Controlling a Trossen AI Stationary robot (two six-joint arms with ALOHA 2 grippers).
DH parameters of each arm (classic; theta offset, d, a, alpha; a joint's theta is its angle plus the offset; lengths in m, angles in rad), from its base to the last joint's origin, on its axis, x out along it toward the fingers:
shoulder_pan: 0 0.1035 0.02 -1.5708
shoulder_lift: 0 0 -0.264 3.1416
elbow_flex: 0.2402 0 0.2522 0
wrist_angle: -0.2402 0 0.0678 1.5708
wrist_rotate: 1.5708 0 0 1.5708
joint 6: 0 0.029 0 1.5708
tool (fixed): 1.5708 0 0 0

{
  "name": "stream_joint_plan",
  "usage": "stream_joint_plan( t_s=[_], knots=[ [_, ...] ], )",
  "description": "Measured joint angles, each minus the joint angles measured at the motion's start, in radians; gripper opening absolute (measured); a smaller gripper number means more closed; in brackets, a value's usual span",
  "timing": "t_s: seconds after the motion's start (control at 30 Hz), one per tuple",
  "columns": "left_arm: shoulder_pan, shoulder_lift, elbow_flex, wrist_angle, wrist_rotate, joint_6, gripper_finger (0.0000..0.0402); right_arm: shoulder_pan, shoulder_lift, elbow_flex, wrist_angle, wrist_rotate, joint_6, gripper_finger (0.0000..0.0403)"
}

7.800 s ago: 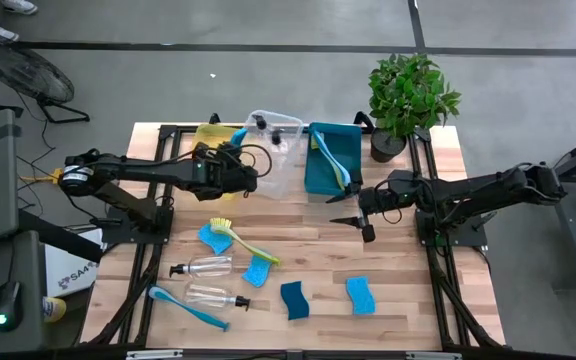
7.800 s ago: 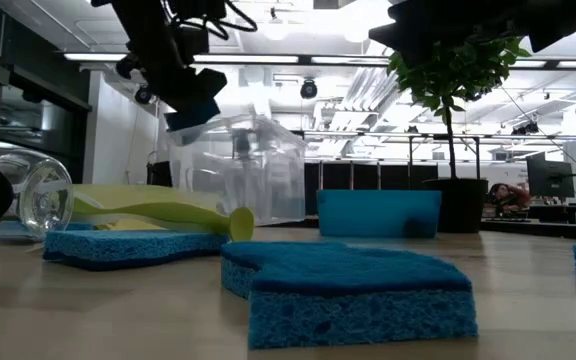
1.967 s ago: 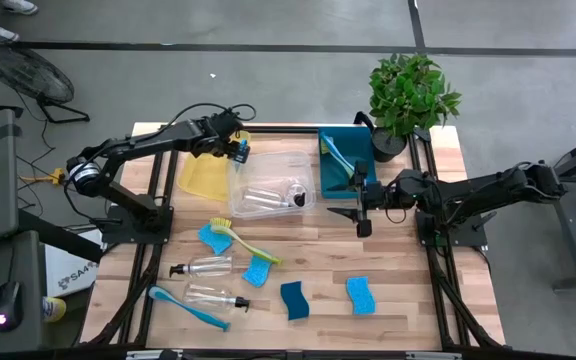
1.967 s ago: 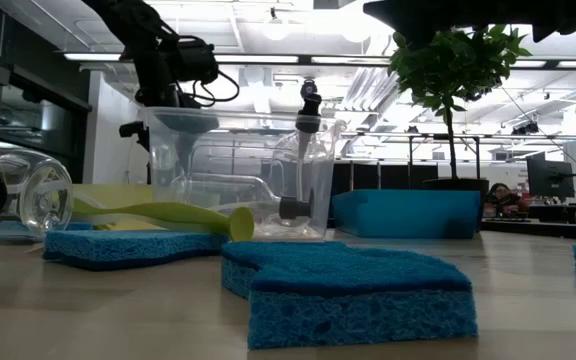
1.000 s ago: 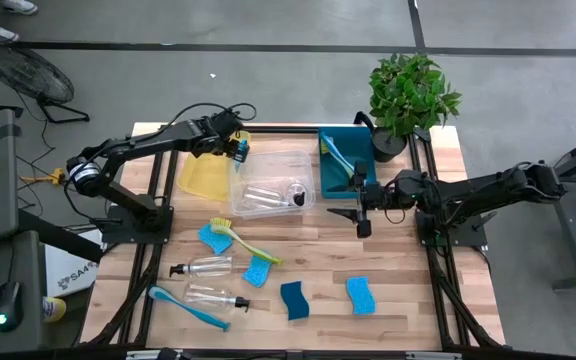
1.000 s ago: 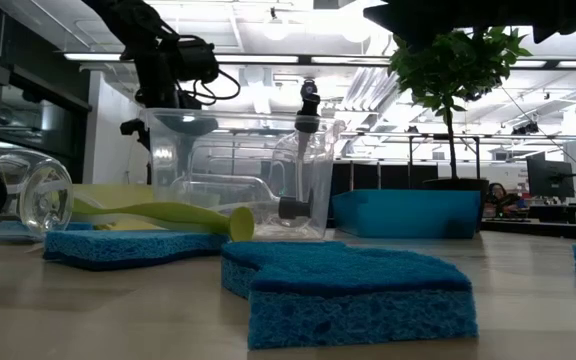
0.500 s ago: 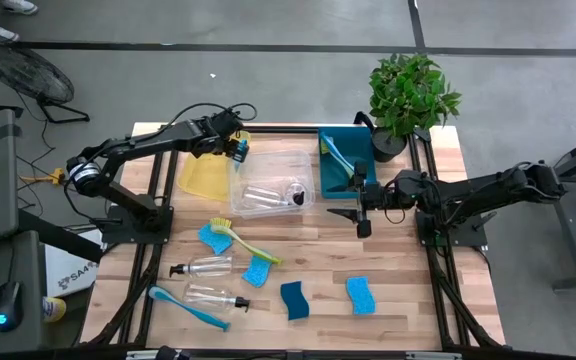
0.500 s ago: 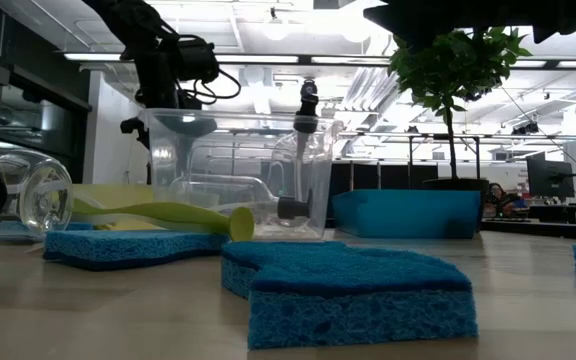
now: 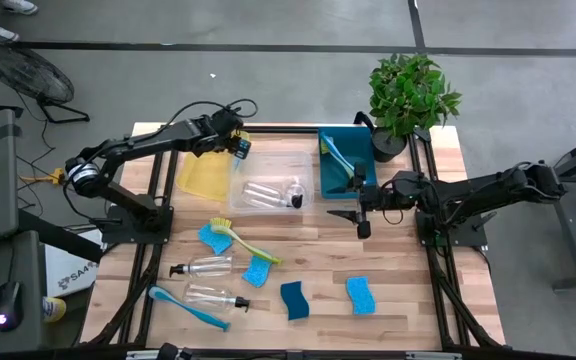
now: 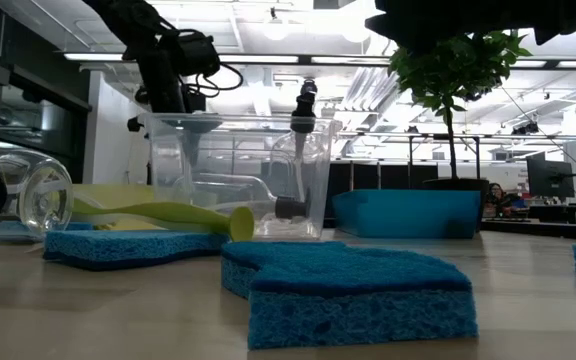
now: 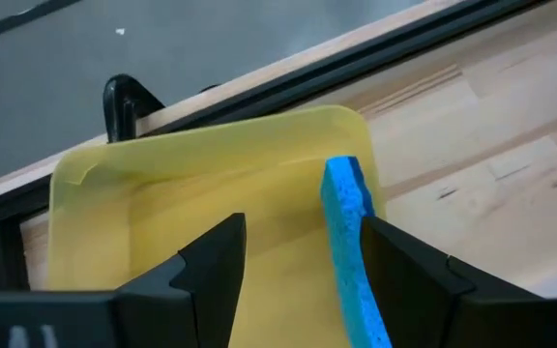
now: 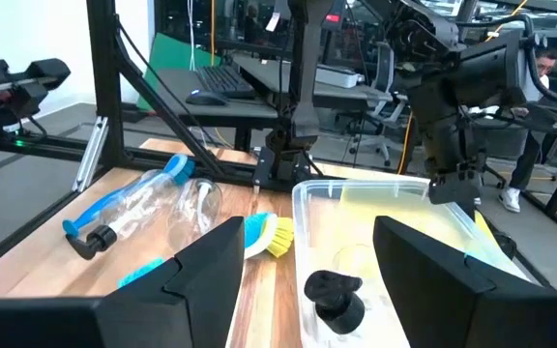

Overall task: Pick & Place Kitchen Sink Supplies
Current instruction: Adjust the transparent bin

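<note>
I have the left pincer [image 11: 298, 256] open and empty above a blue sponge [image 11: 352, 246] edge-on in the yellow bin [image 11: 162, 208]; risk: it sits near the bin's far wall, so a nudge could tip it onto the worktop [image 9: 408, 290].

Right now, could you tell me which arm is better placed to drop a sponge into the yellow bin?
Left. The left gripper has nothing between its jaws and hangs directly over the yellow bin. The right gripper waits empty and open beside the teal bin, away from any sponge.
</note>
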Motion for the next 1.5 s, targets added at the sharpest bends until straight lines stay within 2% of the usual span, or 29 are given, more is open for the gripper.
stream_joint_plan(
  t_s=[0.37,0.63,0.73,0.87,1.07,1.27,1.5],
  knots=[
    [0.000,0.000,0.000,-0.004,-0.009,0.012,0.0205,-0.004,0.038,0.000,0.006,0.000,-0.005,0.0223],
    [0.000,0.001,0.000,0.014,-0.008,0.034,0.0264,-0.036,0.211,0.000,0.221,0.000,-0.054,0.0223],
    [0.000,0.001,0.000,0.014,-0.004,0.031,0.0275,-0.067,0.254,0.000,0.273,-0.002,-0.085,0.0223],
    [0.000,0.001,0.000,0.018,-0.003,0.027,0.0273,-0.137,0.311,0.000,0.317,-0.008,-0.058,0.0223],
    [0.000,0.001,0.000,0.021,-0.003,0.023,0.0269,-0.223,0.414,0.000,0.425,-0.121,0.025,0.0223],
    [0.000,0.001,0.000,0.021,-0.003,0.020,0.0269,-0.251,0.501,0.000,0.467,-0.126,0.041,0.0222],
    [0.000,0.001,0.000,0.020,-0.003,0.019,0.0269,-0.253,0.527,0.000,0.515,-0.107,0.021,0.0177]
  ],
)
